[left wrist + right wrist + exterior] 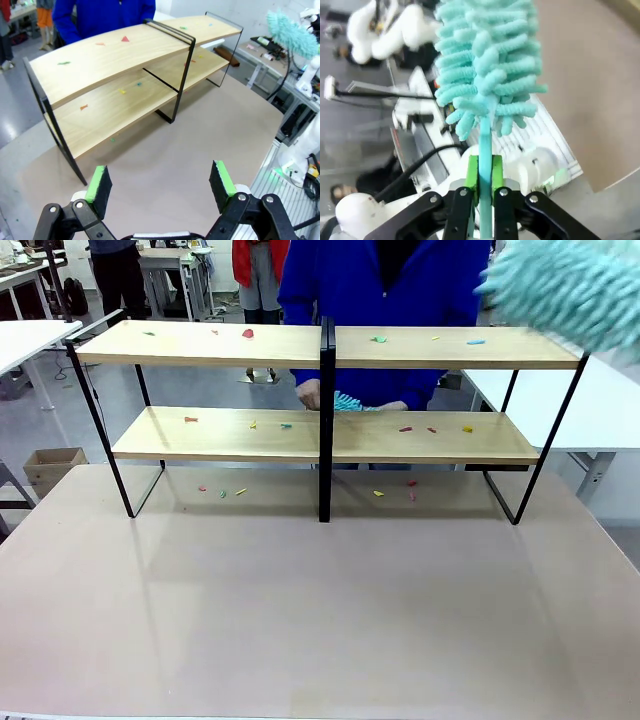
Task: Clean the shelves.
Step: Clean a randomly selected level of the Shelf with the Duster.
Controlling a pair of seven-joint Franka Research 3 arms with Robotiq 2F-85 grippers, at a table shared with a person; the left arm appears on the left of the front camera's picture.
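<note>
Two-tier light-wood, black-framed shelves (pixel 430 348) stand on the beige table's (pixel 320 620) far half, with coloured scraps (pixel 248 333) on both boards. Grip check: right gripper (pixel 485 172) clamps the stem of a fluffy teal duster (pixel 490 65); left gripper (pixel 161 182) gapes wide, empty.

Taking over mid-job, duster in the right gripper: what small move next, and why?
Probably lower the duster in front of the shelves, toward the table top under their right half: the right gripper is shut on its handle, it hangs well out in front of them, to the right, and coloured scraps lie under that half.

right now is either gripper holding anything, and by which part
The right gripper clamps the teal duster by its handle, just below the head; the left gripper holds nothing.
</note>
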